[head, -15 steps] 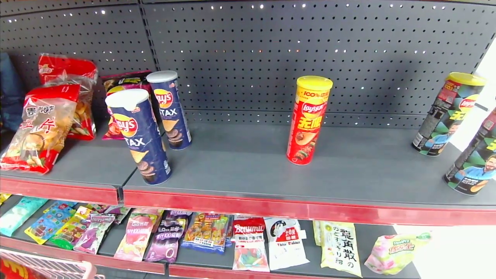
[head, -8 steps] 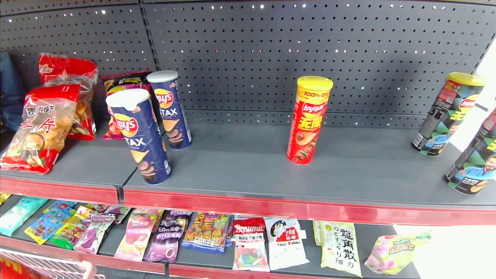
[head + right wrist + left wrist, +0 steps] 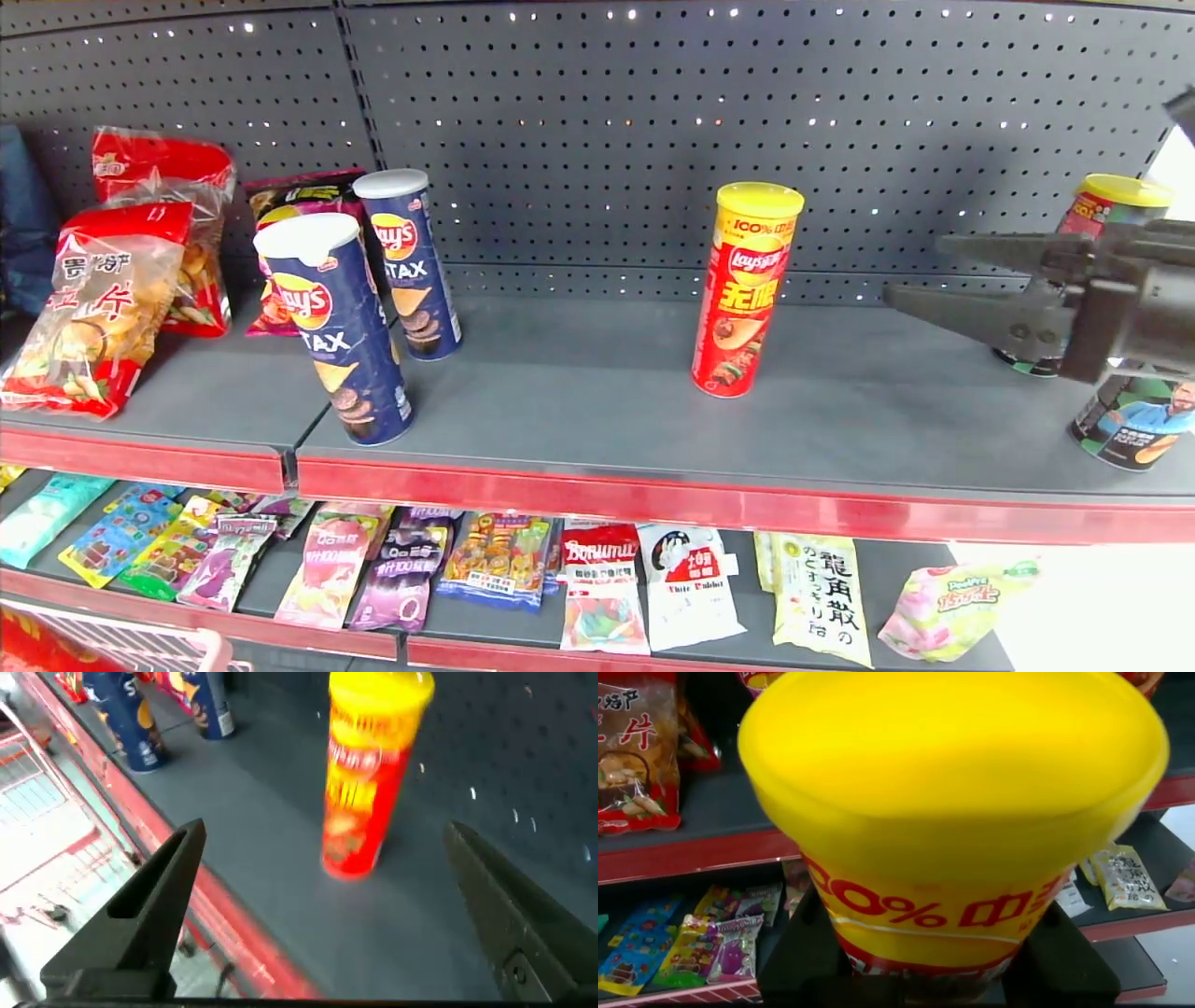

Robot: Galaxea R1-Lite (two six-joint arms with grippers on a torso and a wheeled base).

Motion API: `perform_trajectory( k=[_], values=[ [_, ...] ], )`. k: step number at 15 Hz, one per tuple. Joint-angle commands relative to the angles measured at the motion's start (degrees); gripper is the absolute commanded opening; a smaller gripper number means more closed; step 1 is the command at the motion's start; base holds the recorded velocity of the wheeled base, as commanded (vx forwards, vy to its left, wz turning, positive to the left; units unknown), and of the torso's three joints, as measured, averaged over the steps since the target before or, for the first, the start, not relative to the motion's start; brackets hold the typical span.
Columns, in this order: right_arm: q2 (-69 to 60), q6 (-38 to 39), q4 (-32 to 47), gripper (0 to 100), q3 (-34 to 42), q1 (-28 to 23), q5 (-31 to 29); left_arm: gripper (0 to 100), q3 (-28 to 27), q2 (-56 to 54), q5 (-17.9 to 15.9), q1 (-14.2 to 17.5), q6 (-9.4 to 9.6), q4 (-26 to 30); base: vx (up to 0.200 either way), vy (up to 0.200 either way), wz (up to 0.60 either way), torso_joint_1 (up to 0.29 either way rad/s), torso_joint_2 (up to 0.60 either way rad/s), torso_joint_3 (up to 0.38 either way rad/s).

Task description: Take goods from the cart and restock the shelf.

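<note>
A red chips can with a yellow lid (image 3: 747, 289) stands upright in the middle of the grey upper shelf (image 3: 579, 392). My right gripper (image 3: 913, 271) is at the right of the head view, open, level with that can and well to its right. In the right wrist view the same can (image 3: 369, 775) stands ahead between the spread fingers (image 3: 149, 905), with nothing held. A second yellow-lidded red can (image 3: 952, 793) sits close up in the left wrist view, with my left gripper (image 3: 924, 987) shut on its lower body.
Two blue chips cans (image 3: 341, 327) (image 3: 411, 261) and red snack bags (image 3: 93, 299) occupy the shelf's left. Two black-green cans (image 3: 1134, 425) stand at the right, behind my right arm. Flat snack packets (image 3: 597, 579) line the lower shelf. The cart's rim (image 3: 140, 644) is at the lower left.
My right gripper has come into the head view from the right, open, in front of the black-green cans. The goods on the shelf have not moved.
</note>
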Motion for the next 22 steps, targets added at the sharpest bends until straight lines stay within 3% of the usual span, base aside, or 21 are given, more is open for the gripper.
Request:
perform_trajectory(
  k=[1, 4, 11, 22],
  values=[
    [14.08, -4.50, -6.35, 100, -2.78, -3.08, 3.72, 0, -0.04, 0.33, 0.47, 0.02, 0.01, -0.03, 0.000, 0.000, 0.00, 0.000, 0.00, 0.000],
    [17.16, -4.68, -6.26, 100, -5.33, -3.26, 8.56, 0, -0.13, 0.42, 1.08, 0.02, 0.01, -0.03, 0.000, 0.000, 0.00, 0.000, 0.00, 0.000],
    [24.28, -4.41, -5.82, 100, -12.10, -4.75, 13.56, 0, -0.13, 0.94, 1.08, 0.02, 1.07, -0.03, 0.000, 0.000, 0.00, 0.000, 0.00, 0.000],
    [30.87, -4.50, -5.91, 100, -18.86, -3.96, 14.09, 0, -0.22, 0.94, 1.43, 0.02, 1.07, -0.03, 0.000, 0.000, 0.00, 0.000, 0.00, 0.000]
  ],
)
